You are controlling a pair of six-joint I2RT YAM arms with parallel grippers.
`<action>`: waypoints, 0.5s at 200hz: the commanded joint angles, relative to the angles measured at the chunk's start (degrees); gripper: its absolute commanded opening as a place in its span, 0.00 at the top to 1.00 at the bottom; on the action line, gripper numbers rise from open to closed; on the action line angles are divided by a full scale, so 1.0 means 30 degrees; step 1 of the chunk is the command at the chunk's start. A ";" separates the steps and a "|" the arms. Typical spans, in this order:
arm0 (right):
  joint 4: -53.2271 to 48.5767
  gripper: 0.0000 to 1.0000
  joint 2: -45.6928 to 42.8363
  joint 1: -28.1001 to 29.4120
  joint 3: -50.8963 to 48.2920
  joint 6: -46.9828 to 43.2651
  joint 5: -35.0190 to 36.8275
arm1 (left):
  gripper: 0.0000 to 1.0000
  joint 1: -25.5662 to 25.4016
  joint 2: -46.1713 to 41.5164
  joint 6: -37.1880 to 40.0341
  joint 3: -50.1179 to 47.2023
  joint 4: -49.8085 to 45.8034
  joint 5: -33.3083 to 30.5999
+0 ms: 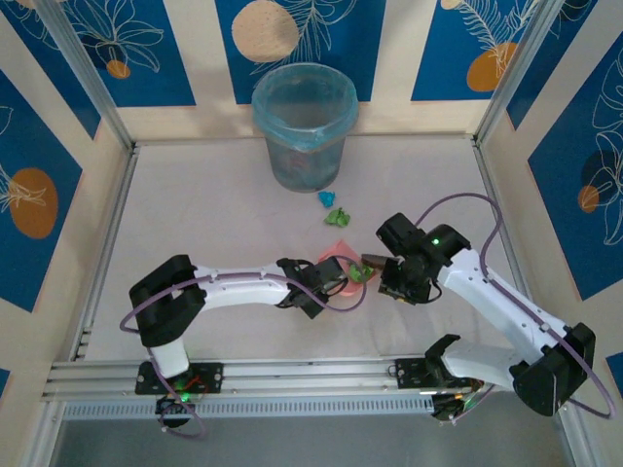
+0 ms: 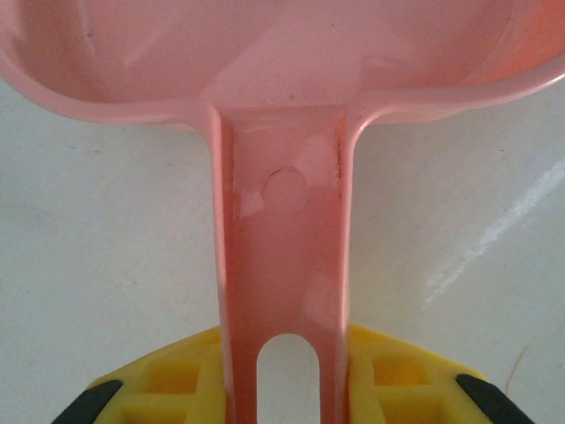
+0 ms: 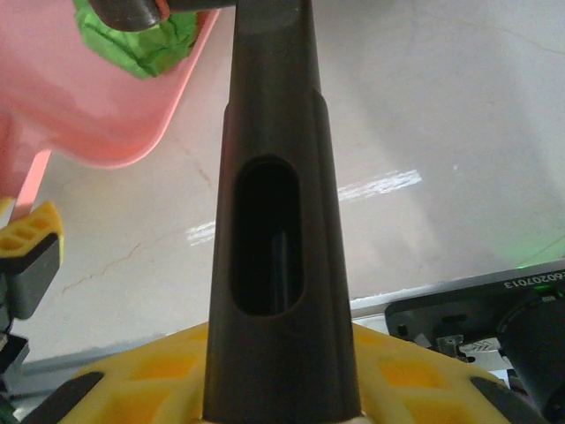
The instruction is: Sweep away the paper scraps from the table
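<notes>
My left gripper [image 1: 310,292] is shut on the handle [image 2: 284,265] of a pink dustpan [image 1: 338,269] lying flat mid-table. The right gripper [image 1: 393,282] is shut on a dark brush handle [image 3: 274,230], whose head [image 1: 374,261] sits at the pan's right rim. A green paper scrap [image 3: 146,40] lies in the pan under the brush head, also seen from above [image 1: 360,273]. Behind the pan, a green scrap [image 1: 338,216] and a cyan scrap [image 1: 326,198] lie on the pale table [image 1: 214,204].
A pale blue bin with a liner [image 1: 305,125] stands at the back centre. Aluminium rails [image 1: 292,375] edge the table, with patterned walls on three sides. Purple cables loop beside both arms.
</notes>
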 commanded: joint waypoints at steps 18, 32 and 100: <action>-0.0522 1.00 0.0388 0.1252 0.1118 -0.0131 -0.0844 | 1.00 0.0075 -0.0675 -0.0126 -0.0314 0.0173 -0.0828; -0.0228 1.00 -0.0008 0.1291 0.1157 -0.0136 -0.0836 | 1.00 0.0073 -0.0722 -0.0104 -0.0370 0.0190 -0.0944; 0.0738 1.00 -0.2320 -0.0612 0.1612 -0.1115 -0.1366 | 1.00 0.0130 -0.1357 0.0184 -0.0946 0.1060 -0.1053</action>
